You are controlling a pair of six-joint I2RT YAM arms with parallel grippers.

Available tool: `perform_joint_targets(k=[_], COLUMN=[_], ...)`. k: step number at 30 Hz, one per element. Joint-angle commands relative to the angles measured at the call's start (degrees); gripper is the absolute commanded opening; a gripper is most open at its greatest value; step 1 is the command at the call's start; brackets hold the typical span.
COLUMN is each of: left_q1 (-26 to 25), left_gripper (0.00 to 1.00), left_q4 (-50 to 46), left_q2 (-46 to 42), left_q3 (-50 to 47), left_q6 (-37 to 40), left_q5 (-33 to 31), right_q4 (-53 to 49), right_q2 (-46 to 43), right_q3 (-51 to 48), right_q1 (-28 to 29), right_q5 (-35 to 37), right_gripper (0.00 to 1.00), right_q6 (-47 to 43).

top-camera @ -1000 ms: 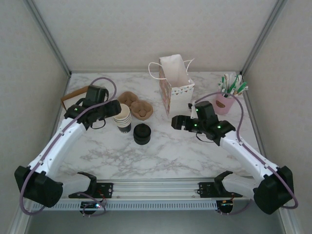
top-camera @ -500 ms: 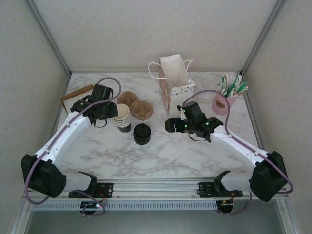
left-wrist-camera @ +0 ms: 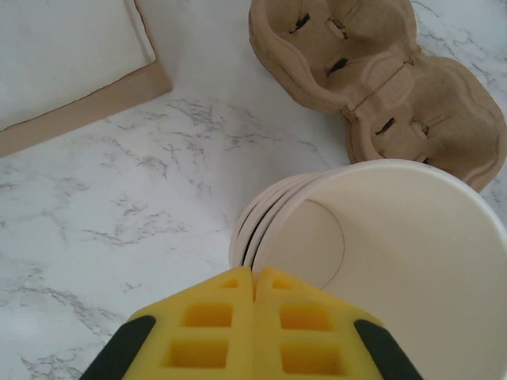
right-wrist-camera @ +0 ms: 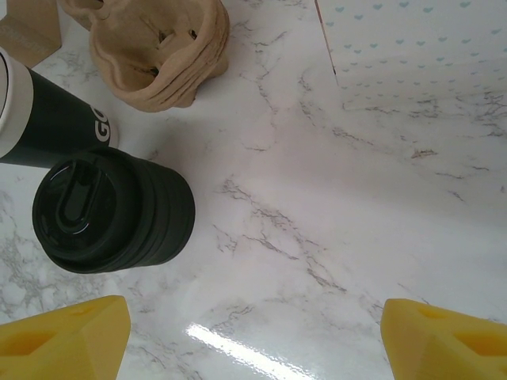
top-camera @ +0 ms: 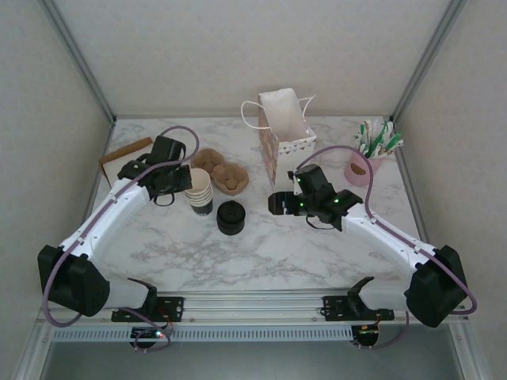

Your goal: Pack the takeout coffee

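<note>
Your left gripper [left-wrist-camera: 253, 279] has its 2 yellow pads [left-wrist-camera: 305, 332] pressed flat together, with no gap along the seam. They sit right at the near rim of the black-walled paper cup, cream-white inside [left-wrist-camera: 412, 261]. That cup is the top one in a stack of nested paper cups [top-camera: 201, 198]. The cup's rim runs down to the seam between the pads, but the wrist view is too close to say whether the paper wall is pinched there. At least 3 more cream rims peek out to the left of the top cup, which sits a little off-centre on them.

From above, the left gripper [top-camera: 182, 180] is at the stack's left side. A squat pile of round black plastic lids [top-camera: 230, 218] stands just to the stack's near right, apart from it.

Your right gripper [top-camera: 275, 203] is spread wide and holds nothing. In its wrist view the right gripper [right-wrist-camera: 253, 321] hangs over bare white marble table [right-wrist-camera: 317, 198]. The pile of lids [right-wrist-camera: 111, 210] is off to its left, near but not touching. The stack's black wall [right-wrist-camera: 51, 119] is just beyond the lids.

A brown moulded-pulp carrier with 2 cup wells lies behind the stack. A white paper bag with cord handles [top-camera: 283, 127] stands open behind the right gripper.
</note>
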Motion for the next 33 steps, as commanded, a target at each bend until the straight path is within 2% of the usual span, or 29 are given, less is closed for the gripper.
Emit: perform_joint_targets(k=[1, 14, 22, 27, 30, 33], left_q1=[-0.5, -0.3, -0.1, -0.1, -0.3, -0.3], left_gripper=[0.0, 0.0, 0.0, 0.0, 0.0, 0.0], left_q4=[-2.1, -2.3, -4.4, -7.1, -7.8, -8.2], left_q2=[0.4, -0.8, -2.4, -3.4, -4.4, -5.4], left_q3=[2.2, 4.5, 7.6, 10.5, 12.0, 13.8], left_q6=[0.5, -0.2, 0.4, 1.2, 1.3, 1.6], left_q5=[-1.9, -0.6, -2.0, -5.0, -4.4, -2.7], right_q4=[-1.1, -1.6, -2.5, -3.1, -3.5, -4.0], right_q2=[0.4, 0.6, 0.0, -0.7, -0.8, -1.1], right_q3=[1.9, 2.5, 3.3, 4.0, 4.5, 5.0], right_q1=[0.5, 1.0, 1.4, 1.4, 1.4, 1.5], right_q5=[1.2, 1.2, 1.4, 1.8, 2.1, 2.6], right_gripper=[0.83, 0.85, 0.87, 0.92, 0.98, 0.99], right_q6=[-0.7, -1.0, -1.1, -1.2, -1.2, -0.9])
